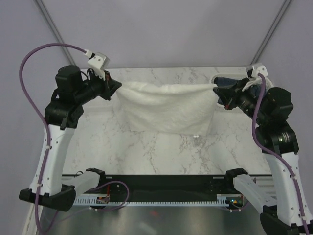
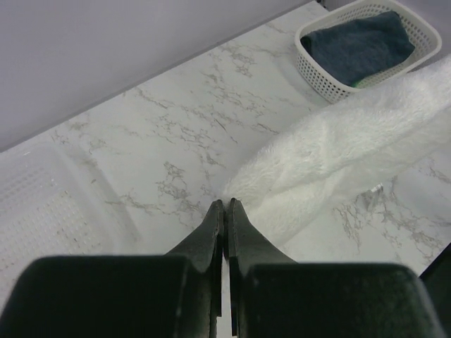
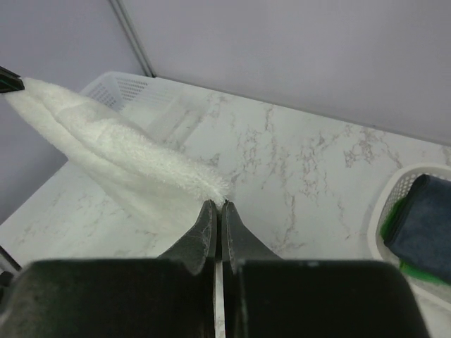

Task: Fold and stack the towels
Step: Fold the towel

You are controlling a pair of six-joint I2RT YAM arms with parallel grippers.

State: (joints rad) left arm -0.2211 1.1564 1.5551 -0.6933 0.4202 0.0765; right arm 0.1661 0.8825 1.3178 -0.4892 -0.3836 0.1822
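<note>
right of the right pincer (image 3: 218, 205) we glimpse only a sliver of green towel (image 3: 390, 223) under the navy towel (image 3: 424, 227), their basket (image 3: 405, 176) cut by the frame edge, a speck (image 1: 195, 139) by the white towel (image 1: 166, 107) hem too small to name

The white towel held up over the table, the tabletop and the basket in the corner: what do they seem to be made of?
The white towel looks like soft looped cloth, probably cotton terry: its surface is fuzzy and it sags. The tabletop is smooth white with grey veins, either marble or a marble-look laminate; I cannot tell which. The basket seems to be white plastic, judging by its even moulded mesh.
</note>
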